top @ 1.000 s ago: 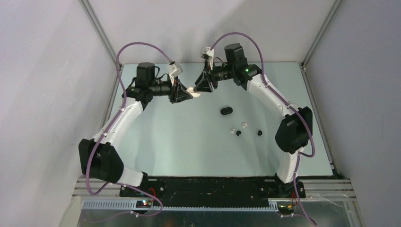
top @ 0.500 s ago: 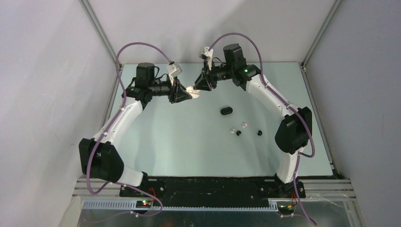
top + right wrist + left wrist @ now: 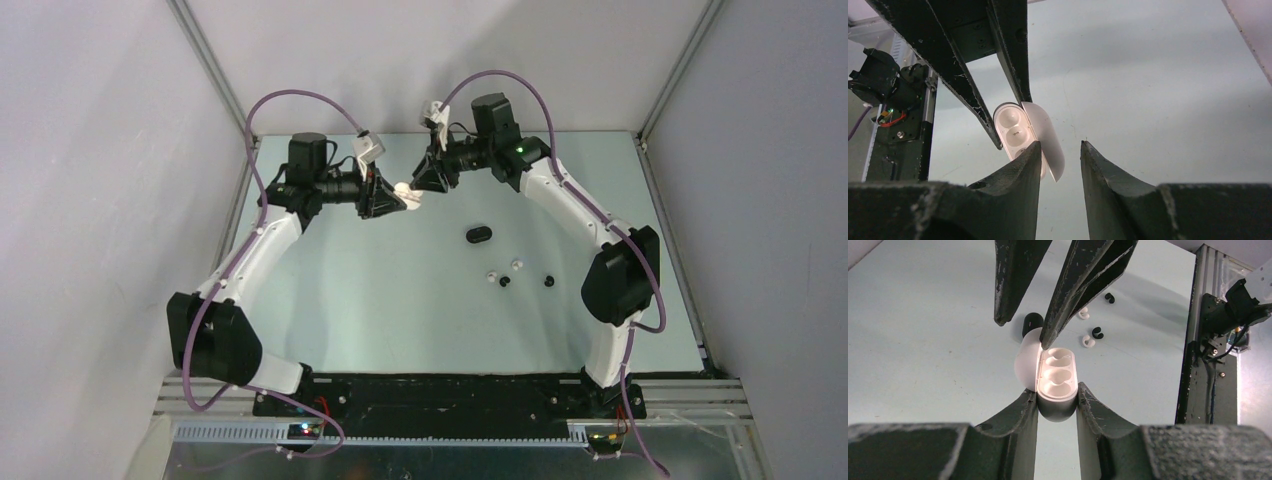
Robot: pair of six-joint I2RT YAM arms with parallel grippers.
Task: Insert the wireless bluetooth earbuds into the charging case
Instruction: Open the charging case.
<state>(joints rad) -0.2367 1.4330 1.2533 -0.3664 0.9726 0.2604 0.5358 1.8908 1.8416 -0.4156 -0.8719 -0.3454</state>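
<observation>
Nudged closer and narrowed since a second ago, the right gripper (image 3: 1060,150) brackets the flipped-open lid (image 3: 1045,135) with jaws apart, seemingly to keep it open. The left gripper (image 3: 1057,399) clamps the white charging case (image 3: 1055,375) aloft near the far edge of the tabletop (image 3: 380,300), empty wells exposed. A black case (image 3: 479,235) and four wireless bluetooth earbuds (image 3: 517,263) wait loose near the middle of the tabletop.

Left pincer (image 3: 1057,397) clamped on the open white charging case (image 3: 1057,377).
One right pincer (image 3: 1024,334) finger touched its lid; a black case (image 3: 1032,320) and four earbuds (image 3: 1088,341), two white, two black, lay on the surface (image 3: 923,340) beyond.
</observation>
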